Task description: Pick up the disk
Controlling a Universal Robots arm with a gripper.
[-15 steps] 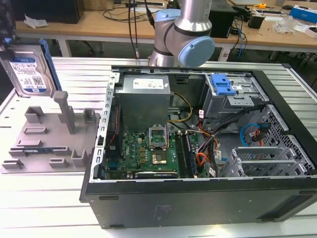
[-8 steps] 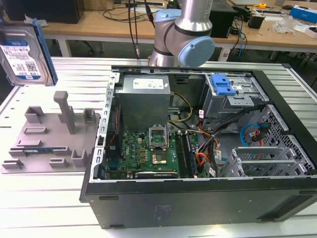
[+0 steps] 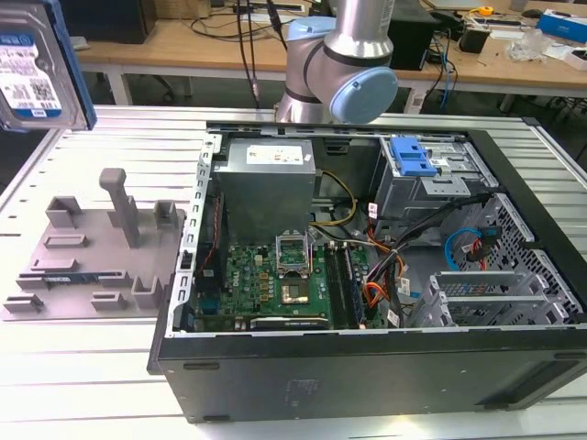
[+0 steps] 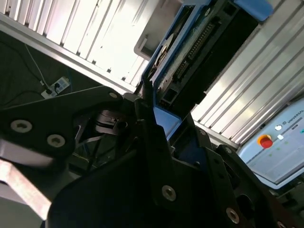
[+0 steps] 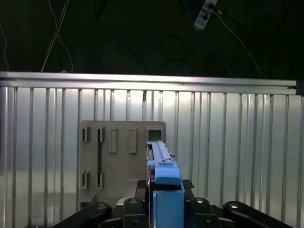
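Observation:
The disk (image 3: 29,66) hangs high above the table at the exterior view's far left, its white-and-blue label face showing and a blue rail down its side. In the first wrist view the disk (image 5: 160,159) stands edge-on with its blue rail toward the camera, clamped in my gripper (image 5: 164,202), which is shut on it. In the second wrist view the disk (image 4: 190,52) sticks out past the dark fingers (image 4: 145,107), above the slatted table. It touches nothing below.
A grey plastic tray with upright posts (image 3: 83,247) lies on the slatted aluminium table (image 3: 110,385), directly under the disk (image 5: 114,156). An open computer case (image 3: 367,275) with a blue bracket (image 3: 410,156) fills the table's middle. A pendant with a red button (image 4: 265,141) lies nearby.

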